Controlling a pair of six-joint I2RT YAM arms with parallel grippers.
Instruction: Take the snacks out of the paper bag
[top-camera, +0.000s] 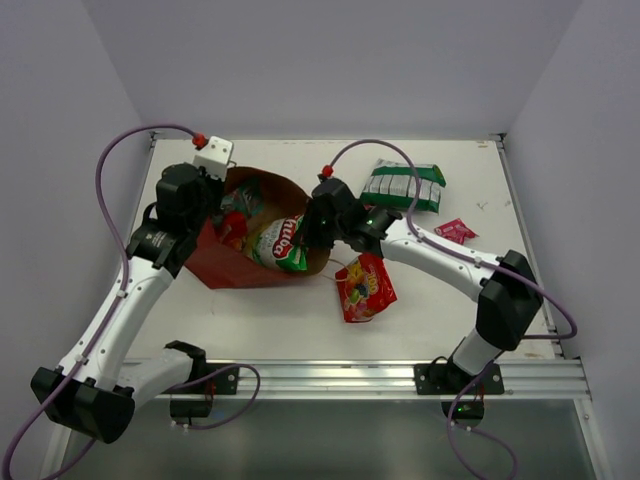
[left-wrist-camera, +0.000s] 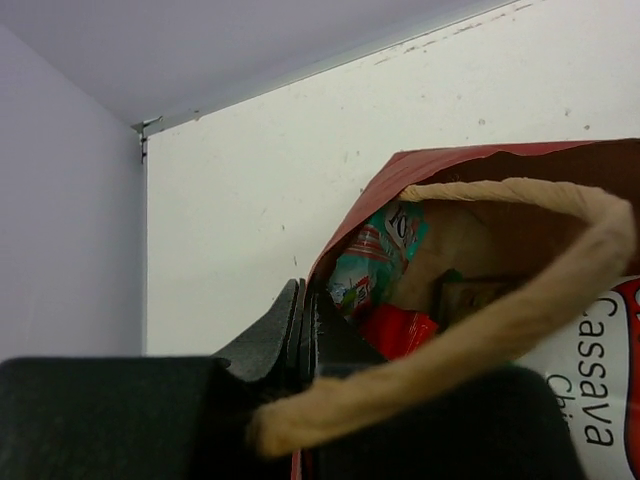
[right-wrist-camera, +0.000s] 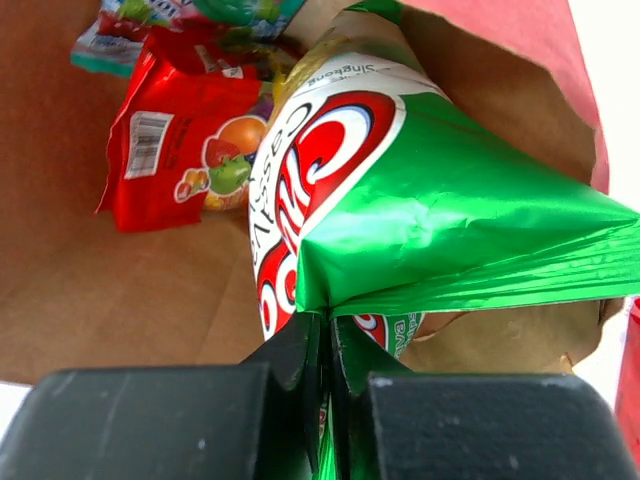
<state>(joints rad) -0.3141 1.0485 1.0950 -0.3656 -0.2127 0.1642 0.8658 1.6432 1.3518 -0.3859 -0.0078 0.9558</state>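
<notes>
The surface (top-camera: 280, 325) was seen to carry the paper bag (top-camera: 222, 268), laid on its side with its mouth turned towards the right arm. Its rim was clamped by the left pincer (left-wrist-camera: 304, 315), whose fingers were closed on the paper, with the twine handle (left-wrist-camera: 480, 330) draped across them. The green chip bag (right-wrist-camera: 450, 220) was gripped by its lower edge in the closed right pincer (right-wrist-camera: 327, 335). It lay partly in the bag's mouth, not yet drawn clear. Three snacks were found already out on the surface: the striped multipack (top-camera: 403, 186), a red candy bag (top-camera: 365, 288) and a small red wrapper (top-camera: 456, 231). Inside the bag, a second red candy bag (right-wrist-camera: 190, 150) and a teal packet (left-wrist-camera: 365, 265) were left to be taken, so the task was judged about half done.
</notes>
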